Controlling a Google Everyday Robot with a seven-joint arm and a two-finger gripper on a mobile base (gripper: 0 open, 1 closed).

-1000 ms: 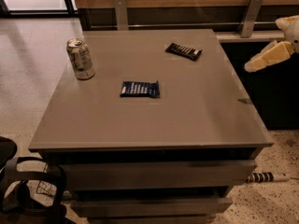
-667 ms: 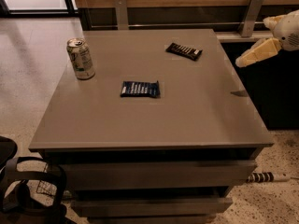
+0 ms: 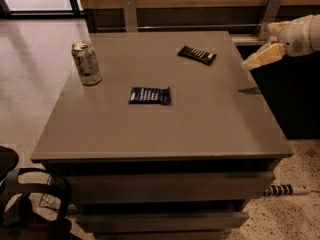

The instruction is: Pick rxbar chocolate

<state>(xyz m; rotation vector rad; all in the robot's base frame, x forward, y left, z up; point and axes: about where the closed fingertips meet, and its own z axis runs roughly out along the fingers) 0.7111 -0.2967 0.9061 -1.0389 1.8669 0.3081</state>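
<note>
The rxbar chocolate [image 3: 197, 55], a flat black bar with white lettering, lies on the far right part of the grey table top [image 3: 160, 129]. My gripper [image 3: 256, 60], cream and white, comes in from the right edge of the view and hangs above the table's right edge. It is to the right of the black bar and apart from it, holding nothing that I can see.
A dark blue wrapped bar [image 3: 150, 95] lies near the table's middle. A drink can [image 3: 86, 63] stands upright at the far left. Metal brackets and a wood wall run behind the table. A black frame stands on the floor at the lower left.
My gripper has moved left and a little down, from beyond the table's right edge toward the black bar. The objects on the table have not moved.
</note>
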